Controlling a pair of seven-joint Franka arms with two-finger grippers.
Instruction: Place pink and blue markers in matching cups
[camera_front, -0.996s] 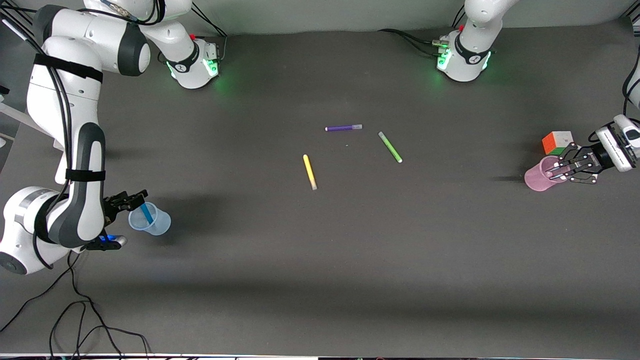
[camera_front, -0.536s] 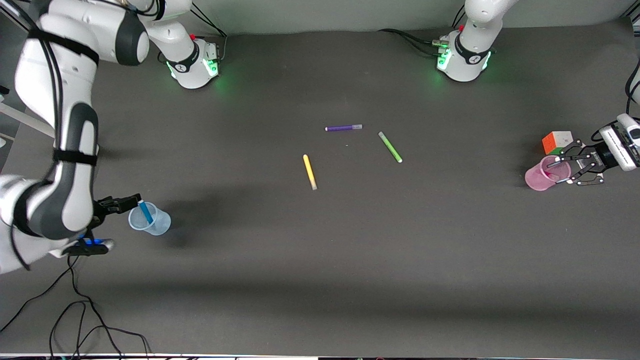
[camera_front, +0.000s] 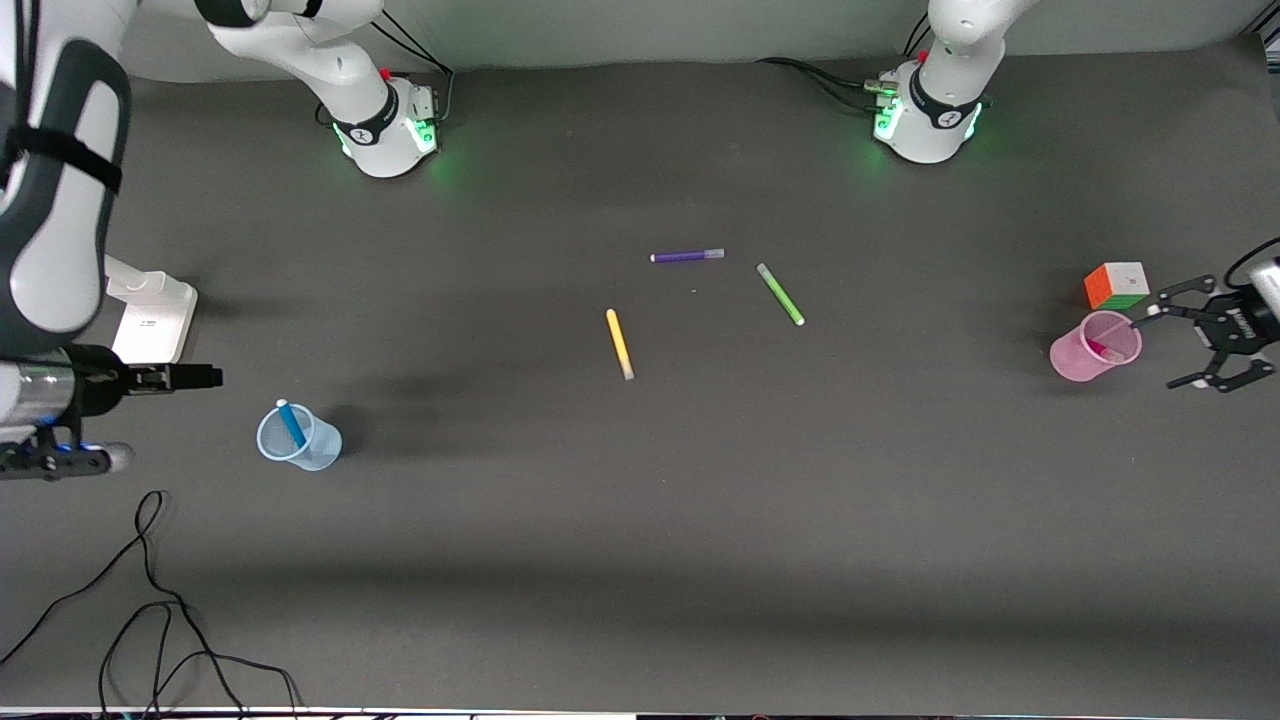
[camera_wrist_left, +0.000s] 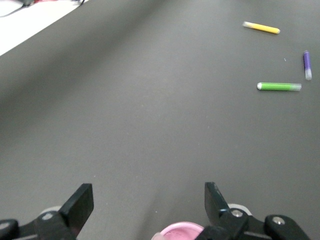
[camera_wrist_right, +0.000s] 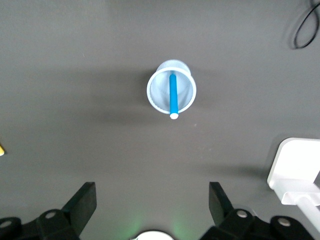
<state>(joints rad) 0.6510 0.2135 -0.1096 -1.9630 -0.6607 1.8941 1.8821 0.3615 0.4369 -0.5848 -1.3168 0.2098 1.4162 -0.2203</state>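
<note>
The pale blue cup (camera_front: 298, 440) stands upright near the right arm's end of the table, with the sky-blue marker (camera_front: 291, 424) leaning inside it. Both show in the right wrist view: the cup (camera_wrist_right: 171, 92) and the marker (camera_wrist_right: 172, 95). My right gripper (camera_front: 205, 377) is open and empty; its jaws (camera_wrist_right: 152, 189) are spread wide. The pale pink cup (camera_front: 1095, 346) stands near the left arm's end and holds the pink marker (camera_front: 1100, 350). My left gripper (camera_front: 1172, 342) is open and empty beside it. The cup's rim (camera_wrist_left: 180, 231) shows between the jaws (camera_wrist_left: 147, 192).
A yellow marker (camera_front: 619, 343), a green marker (camera_front: 780, 293) and a purple marker (camera_front: 686, 256) lie mid-table. A puzzle cube (camera_front: 1117, 285) sits farther from the front camera than the pink cup. A white block (camera_front: 150, 320) lies beside the right gripper. Cables (camera_front: 150, 600) trail at the near corner.
Both grippers have drawn back from their cups toward the table's ends. The right arm has risen. Both markers have stayed in their cups.
</note>
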